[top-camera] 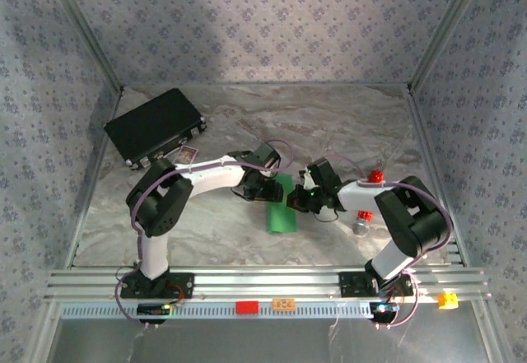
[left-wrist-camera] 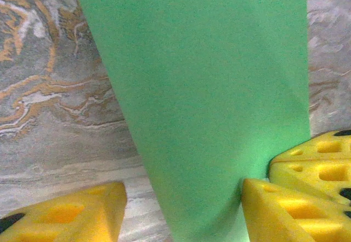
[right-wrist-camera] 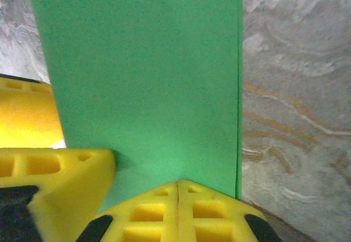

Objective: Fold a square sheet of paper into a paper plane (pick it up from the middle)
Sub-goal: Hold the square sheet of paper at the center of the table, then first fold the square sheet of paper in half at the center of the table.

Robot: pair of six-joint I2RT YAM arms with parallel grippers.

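The green paper [top-camera: 282, 208], folded into a narrow strip, lay flat on the marble worktop [top-camera: 214, 231] between the two arms, near the middle. The left gripper [top-camera: 258, 188] was low at the strip's left side with its yellow fingers [left-wrist-camera: 66, 214] spread apart. One finger was just beside the paper over bare worktop, and the other touched the opposite edge, so the strip ran between them. The right gripper [top-camera: 299, 201] was at the other side with its jaws closed tight together. Its paired fingertips [right-wrist-camera: 164, 198] were set on the green surface close to the strip's right edge. In the right wrist view, a finger of the left gripper appeared just beside them. A black case [top-camera: 155, 127] sat well apart at the back left. A small red cylinder [top-camera: 376, 176] stood behind the right arm.
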